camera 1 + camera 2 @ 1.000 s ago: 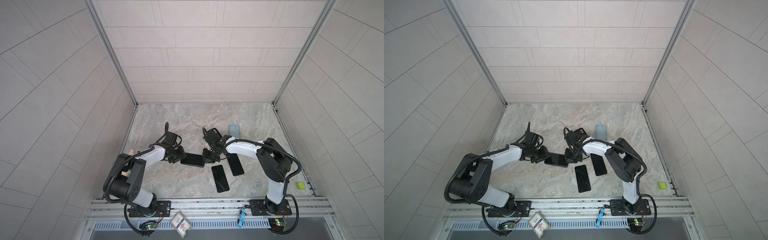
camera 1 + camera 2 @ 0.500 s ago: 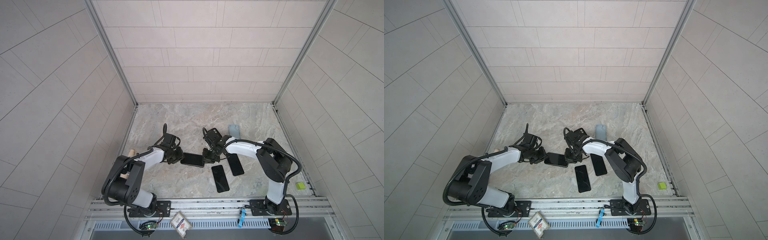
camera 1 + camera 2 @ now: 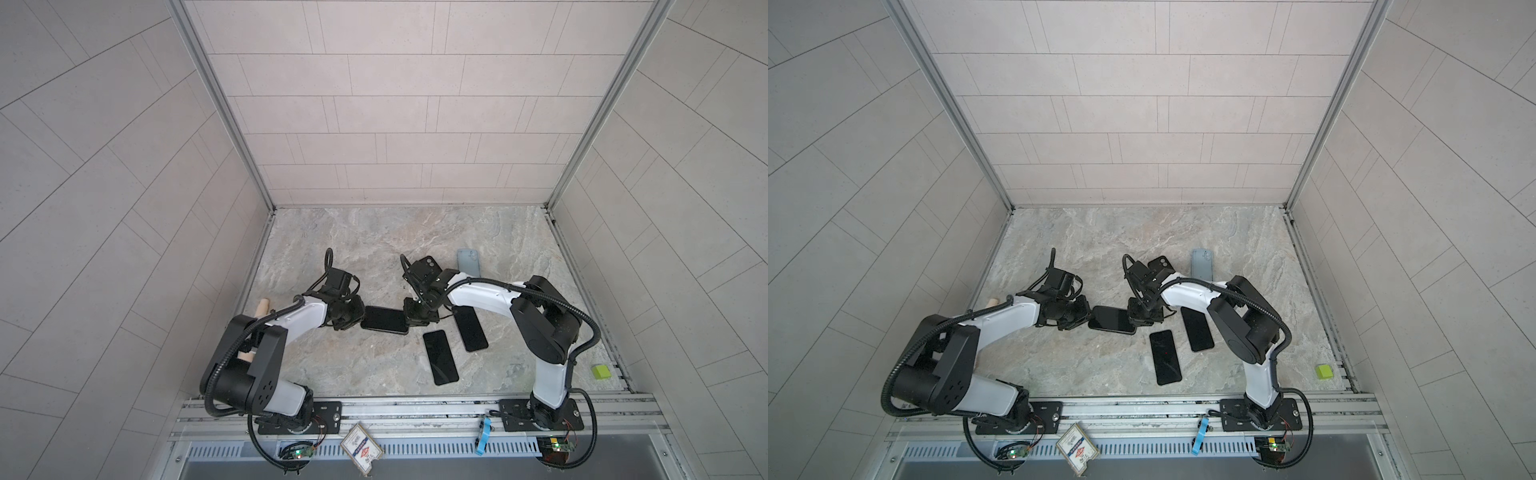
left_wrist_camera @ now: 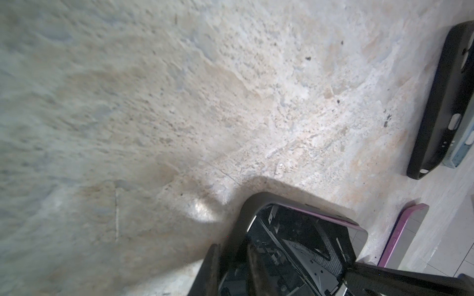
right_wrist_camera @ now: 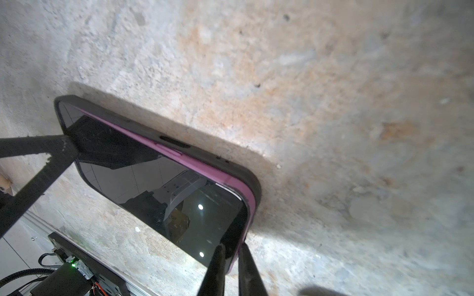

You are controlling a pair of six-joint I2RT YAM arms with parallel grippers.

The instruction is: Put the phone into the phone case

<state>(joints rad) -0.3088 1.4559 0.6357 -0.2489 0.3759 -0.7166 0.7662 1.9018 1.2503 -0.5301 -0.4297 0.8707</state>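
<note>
A pink-edged phone (image 3: 384, 320) (image 3: 1112, 319) lies screen up mid-table, sitting partly in a black phone case (image 5: 164, 134) whose rim shows along its far side. My left gripper (image 3: 357, 318) (image 4: 232, 269) is at its left end, shut on the case's rim (image 4: 241, 220) there. At the opposite end my right gripper (image 3: 409, 320) (image 5: 232, 269) is shut on the phone's corner, where the pink edge (image 5: 250, 202) stands proud of the case.
Two more dark phones (image 3: 440, 357) (image 3: 469, 328) lie right of centre. A second black case (image 3: 424, 266) and a blue-grey case (image 3: 468, 262) lie behind the right arm. A green block (image 3: 601, 371) sits at the right edge, a wooden roller (image 3: 262, 309) at the left wall.
My left gripper's jaws have closed onto the left end of the case. The right gripper and the phone have stayed where they were.
</note>
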